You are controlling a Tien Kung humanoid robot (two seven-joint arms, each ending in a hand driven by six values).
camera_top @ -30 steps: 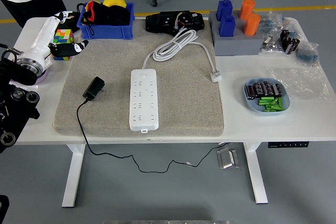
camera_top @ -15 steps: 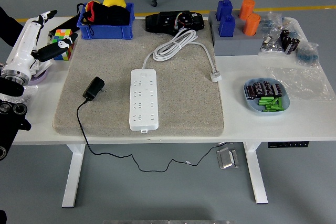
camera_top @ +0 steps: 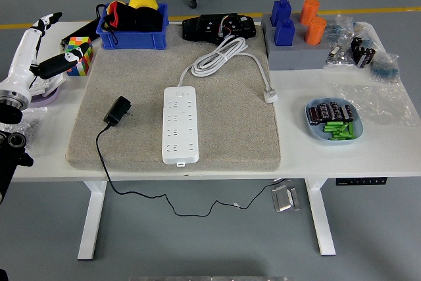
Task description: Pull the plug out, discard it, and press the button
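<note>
A white power strip (camera_top: 179, 124) lies lengthwise on the grey felt mat (camera_top: 223, 129), with its white cable (camera_top: 227, 54) coiled behind it and its own plug (camera_top: 270, 95) resting at the mat's right edge. A black adapter plug (camera_top: 118, 110) lies loose on the mat, left of the strip, its black cord (camera_top: 105, 169) running off the table's front edge. My left hand (camera_top: 41, 54), white with black fingertips, hovers at the far left edge with its fingers spread and holding nothing. No right hand shows.
A blue bin (camera_top: 133, 23) with red, black and yellow things stands at the back left beside a colourful cube (camera_top: 79, 54). A black device (camera_top: 218, 27), blue and orange blocks on a grey base (camera_top: 296, 54), bagged parts (camera_top: 358, 51) and a dish of batteries (camera_top: 335, 121) occupy the back and right.
My left arm has pulled back to the left and outward, away from the mat. The person at the top left has gone out of view. Plug and power strip have not moved.
</note>
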